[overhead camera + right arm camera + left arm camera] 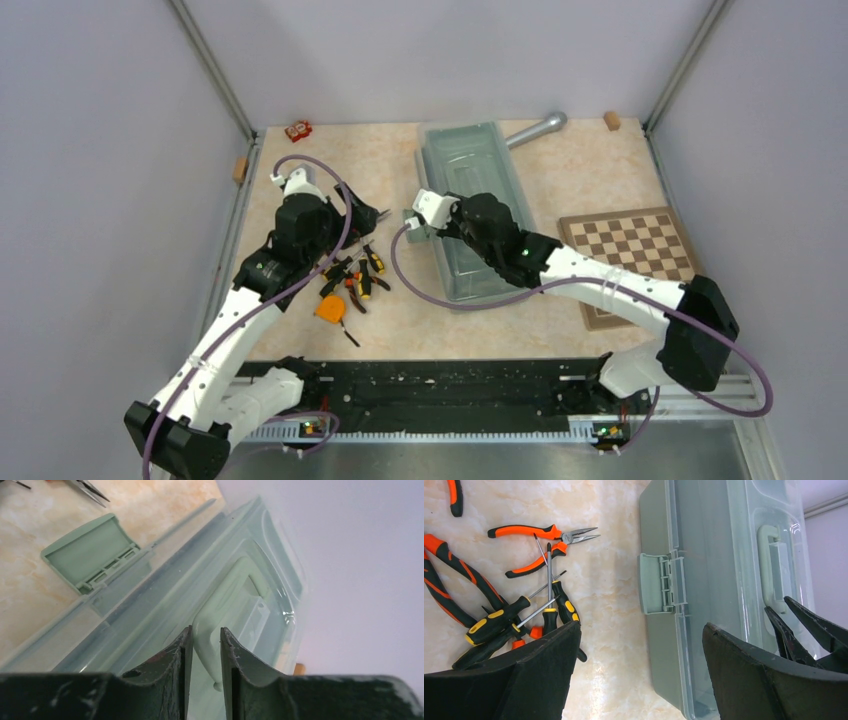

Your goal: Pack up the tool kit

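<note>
On the marbled table (590, 170), right claw (202, 632) is closing at the half-hidden toolbox handle (240, 592); left claw (641, 626) gapes.

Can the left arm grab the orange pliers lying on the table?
Probably yes: the left gripper is open, the orange pliers lie close ahead on the table, and nothing stands between them.

Top view: right arm (600, 282) covers toolbox (466, 165) middle.
</note>
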`<state>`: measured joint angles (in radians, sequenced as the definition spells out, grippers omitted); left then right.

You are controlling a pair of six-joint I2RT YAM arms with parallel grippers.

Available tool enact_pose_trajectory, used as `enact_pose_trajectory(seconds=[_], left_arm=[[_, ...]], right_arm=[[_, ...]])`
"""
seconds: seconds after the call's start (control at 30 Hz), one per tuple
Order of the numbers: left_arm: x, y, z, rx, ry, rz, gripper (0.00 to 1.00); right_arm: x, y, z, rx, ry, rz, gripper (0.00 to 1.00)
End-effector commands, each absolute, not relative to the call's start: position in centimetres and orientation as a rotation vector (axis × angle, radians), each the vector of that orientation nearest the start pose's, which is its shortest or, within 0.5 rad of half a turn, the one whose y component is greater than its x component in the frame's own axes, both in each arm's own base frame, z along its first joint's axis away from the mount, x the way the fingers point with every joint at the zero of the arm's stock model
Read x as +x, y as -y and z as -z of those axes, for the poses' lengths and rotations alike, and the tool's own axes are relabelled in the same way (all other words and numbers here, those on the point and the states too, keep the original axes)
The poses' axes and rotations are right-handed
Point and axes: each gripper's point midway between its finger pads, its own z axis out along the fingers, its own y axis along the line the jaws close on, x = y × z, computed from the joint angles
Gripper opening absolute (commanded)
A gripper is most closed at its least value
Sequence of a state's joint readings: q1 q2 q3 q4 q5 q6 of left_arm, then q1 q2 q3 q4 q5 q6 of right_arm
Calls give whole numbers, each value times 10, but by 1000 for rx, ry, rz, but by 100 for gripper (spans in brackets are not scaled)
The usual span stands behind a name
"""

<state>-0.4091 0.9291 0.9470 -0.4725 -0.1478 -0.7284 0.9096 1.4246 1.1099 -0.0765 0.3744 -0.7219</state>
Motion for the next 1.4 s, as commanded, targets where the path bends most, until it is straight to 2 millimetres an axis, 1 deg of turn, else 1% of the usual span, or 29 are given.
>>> enact_pose_trajectory(seconds=[0.0,0.1,0.33,0.5,0.6,0.63,0.77,0.87,0.9,0.97,1.0,1.07,1.1,1.17,1.2,1.3,1.37], left_arm=[[295,127,-262,-414,-1980,569,95],[295,128,-261,-420,-1980,575,95],[296,129,-258,-425,-1986,585,95],[295,130,-256,-434,-1986,597,95],[293,129,-254,-440,-1983,594,95],[293,128,-253,-443,-1981,593,95],[290,126,-251,-448,-1973,590,95],[290,125,-249,-448,-1972,589,95],[289,125,-249,-446,-1973,589,95],[290,126,-249,-441,-1974,590,95],[290,126,-249,-437,-1974,591,95],[290,127,-251,-426,-1972,593,95],[290,127,-251,-423,-1974,594,95],[290,129,-252,-411,-1976,599,95],[289,129,-253,-403,-1976,603,95],[288,133,-256,-369,-1976,619,95],[288,136,-257,-345,-1979,632,95]], right_arm=[[343,-256,-247,-1049,-1472,391,25],[342,-250,-249,-972,-1464,392,21],[341,-251,-238,-876,-1531,318,15],[343,-254,-229,-750,-1637,204,8],[346,-251,-226,-643,-1693,138,4],[347,-249,-227,-599,-1708,110,0],[348,-253,-228,-495,-1747,-43,0],[352,-249,-227,-417,-1773,-97,0],[353,-248,-228,-414,-1774,-106,0],[352,-251,-230,-466,-1762,-105,0],[351,-256,-232,-530,-1755,-106,4],[346,-265,-236,-672,-1735,-112,19],[344,-266,-239,-726,-1723,-102,25],[342,-262,-239,-826,-1730,-66,36],[340,-262,-244,-876,-1724,-61,41],[337,-258,-244,-998,-1741,-49,48],[334,-257,-240,-1069,-1771,-65,50]])
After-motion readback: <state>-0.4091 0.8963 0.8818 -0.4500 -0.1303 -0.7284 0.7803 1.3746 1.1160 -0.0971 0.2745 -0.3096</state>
